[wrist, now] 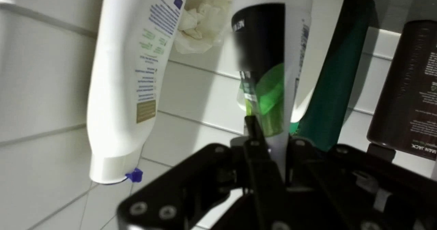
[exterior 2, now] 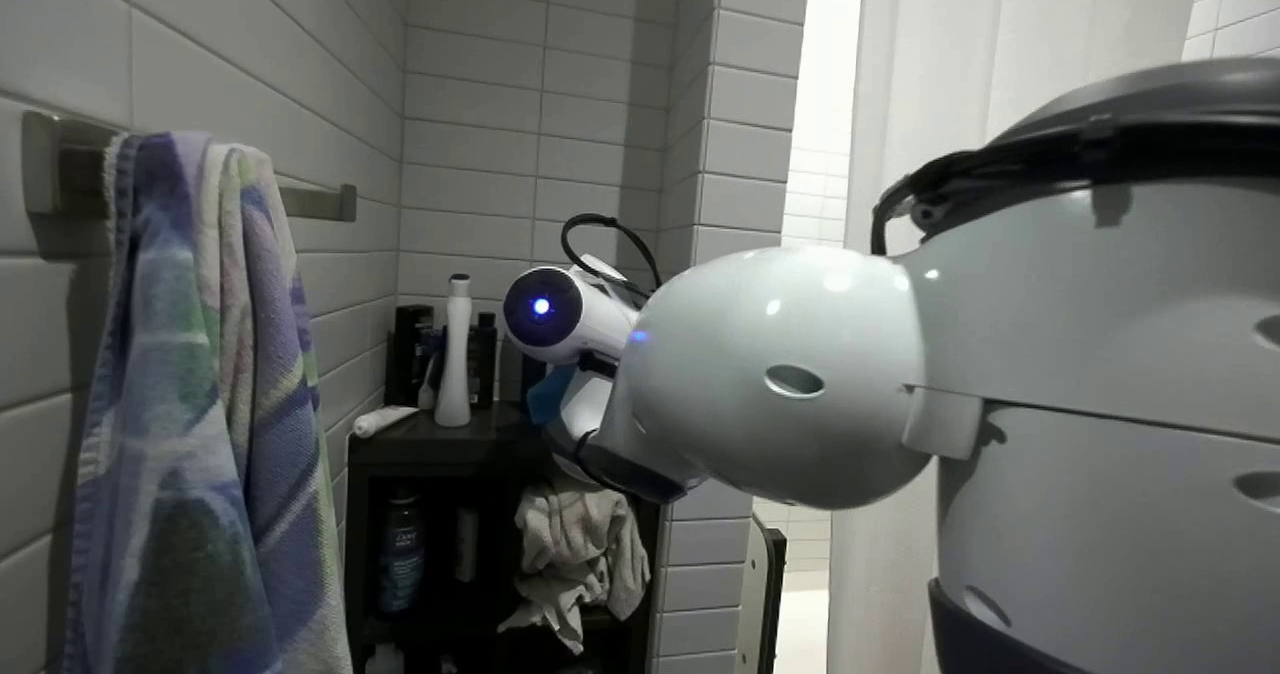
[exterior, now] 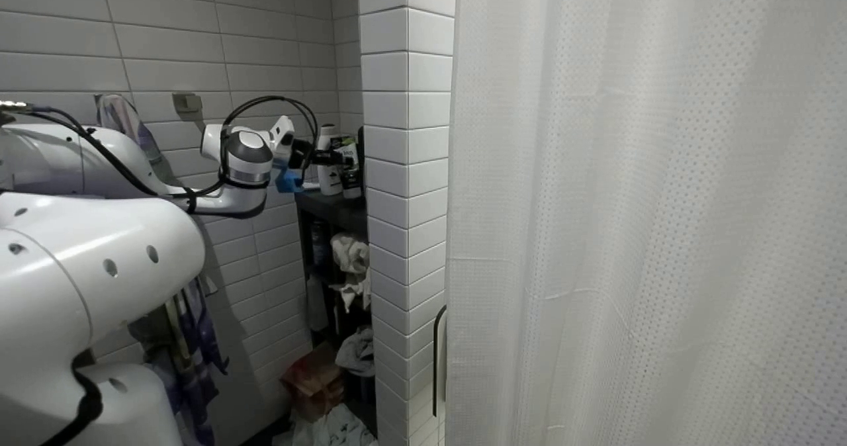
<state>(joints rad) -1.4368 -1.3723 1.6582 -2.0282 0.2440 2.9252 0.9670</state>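
Note:
My gripper [wrist: 269, 146] is shut on the narrow end of a white tube [wrist: 298, 35] with a black and green label, seen in the wrist view. In an exterior view the gripper [exterior: 341, 159] is over the dark shelf, by the white tube [exterior: 349, 147]. A tall white bottle [wrist: 123, 73] stands beside it; it also shows in both exterior views [exterior: 329, 180] [exterior 2: 455, 359]. A dark green bottle [wrist: 338, 83] and a cream-white one [wrist: 322, 49] are close behind the tube. The arm hides the gripper in an exterior view. Whether the tube touches the shelf is unclear.
A dark brown bottle [wrist: 406, 93] and crumpled pale paper [wrist: 203, 22] stand nearby. A small tube [exterior 2: 385, 420] lies on the shelf unit [exterior 2: 440, 449]. A tiled column [exterior: 410, 188] and a curtain [exterior: 628, 201] flank the shelf. A towel [exterior 2: 200, 404] hangs on the wall.

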